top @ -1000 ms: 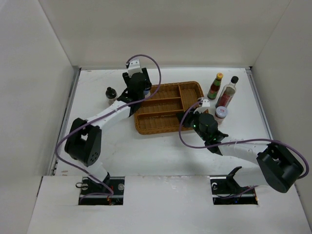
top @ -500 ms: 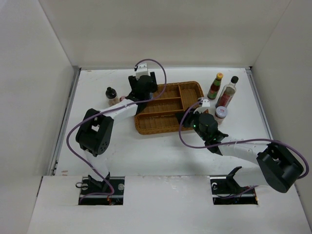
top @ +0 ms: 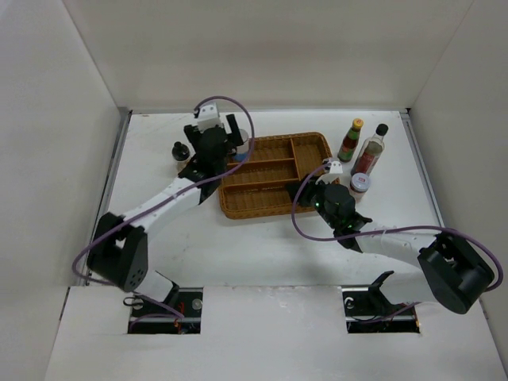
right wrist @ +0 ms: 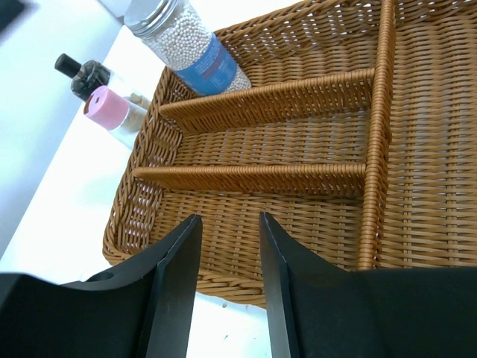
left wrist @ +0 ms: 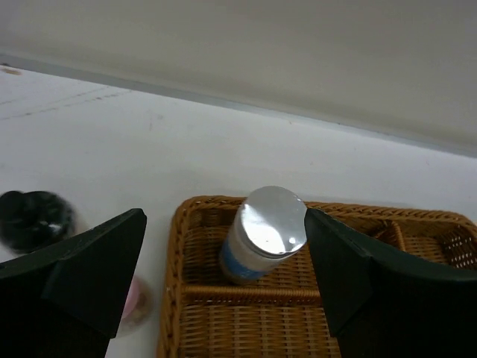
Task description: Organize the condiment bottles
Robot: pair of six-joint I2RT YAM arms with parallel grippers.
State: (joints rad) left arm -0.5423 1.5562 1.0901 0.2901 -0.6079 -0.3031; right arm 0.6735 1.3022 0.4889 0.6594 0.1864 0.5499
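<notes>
Left wrist: left claw (left wrist: pixel 223 220) has gone from half-open to wide open in the last second. Silver-capped bottle (left wrist: pixel 262 235) is released and stands free, slightly tilted, in the far-left compartment of the wicker tray (top: pixel 270 214). Likely one of six placed.

Right claw (right wrist: pixel 229 220) is narrowly parted, empty, over the tray's near rim.

Still on the counter:
- left of tray: black-capped dark bottle (top: pixel 181 151), pink-capped bottle (right wrist: pixel 112 108)
- right of tray: yellow-capped green bottle (top: pixel 350 141), tall clear bottle (top: pixel 371 151), white-lidded jar (top: pixel 360 184)

Left pair sit close together, tight for the fingers.
</notes>
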